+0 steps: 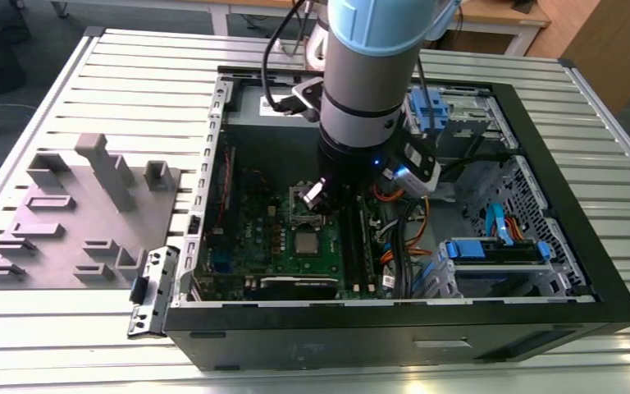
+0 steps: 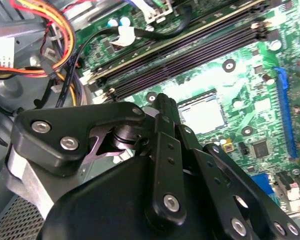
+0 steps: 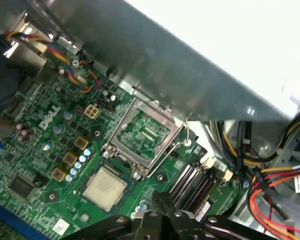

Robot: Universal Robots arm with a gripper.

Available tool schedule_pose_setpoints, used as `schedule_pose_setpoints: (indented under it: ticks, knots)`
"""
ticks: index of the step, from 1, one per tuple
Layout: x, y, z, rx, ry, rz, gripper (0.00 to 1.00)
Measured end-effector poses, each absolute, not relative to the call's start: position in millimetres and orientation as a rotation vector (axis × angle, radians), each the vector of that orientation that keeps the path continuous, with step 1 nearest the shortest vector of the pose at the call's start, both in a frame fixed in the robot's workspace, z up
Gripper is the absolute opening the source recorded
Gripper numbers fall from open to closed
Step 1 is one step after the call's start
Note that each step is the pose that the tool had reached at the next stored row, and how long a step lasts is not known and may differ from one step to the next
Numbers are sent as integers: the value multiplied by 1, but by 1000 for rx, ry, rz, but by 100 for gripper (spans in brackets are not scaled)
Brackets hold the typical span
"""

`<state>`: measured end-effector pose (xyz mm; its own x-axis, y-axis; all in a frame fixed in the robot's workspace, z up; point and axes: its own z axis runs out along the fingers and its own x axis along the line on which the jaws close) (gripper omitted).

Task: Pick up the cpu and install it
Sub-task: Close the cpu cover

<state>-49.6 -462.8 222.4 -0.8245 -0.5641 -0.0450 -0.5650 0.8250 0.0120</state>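
First wrist view: gripper [image 3: 160,199] close beside cpu [image 3: 105,187] edge.

A: Is there room above the cpu [image 3: 105,187]?
B: Yes, its top lies bare. The socket frame [image 3: 142,132] stands tilted open just beside it.
A: And the sides?
B: The memory slots [image 2: 190,55] run near 1 side; cables [image 2: 55,45] bunch beyond them. The gripper [image 3: 157,200] hangs over the board nearby.
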Motion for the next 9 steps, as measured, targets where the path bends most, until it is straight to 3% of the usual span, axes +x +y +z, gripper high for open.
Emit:
schedule_pose_setpoints:
  ticks: [9]
  knots:
    - [-50, -442, 214, -925, 2961, 39, 11]
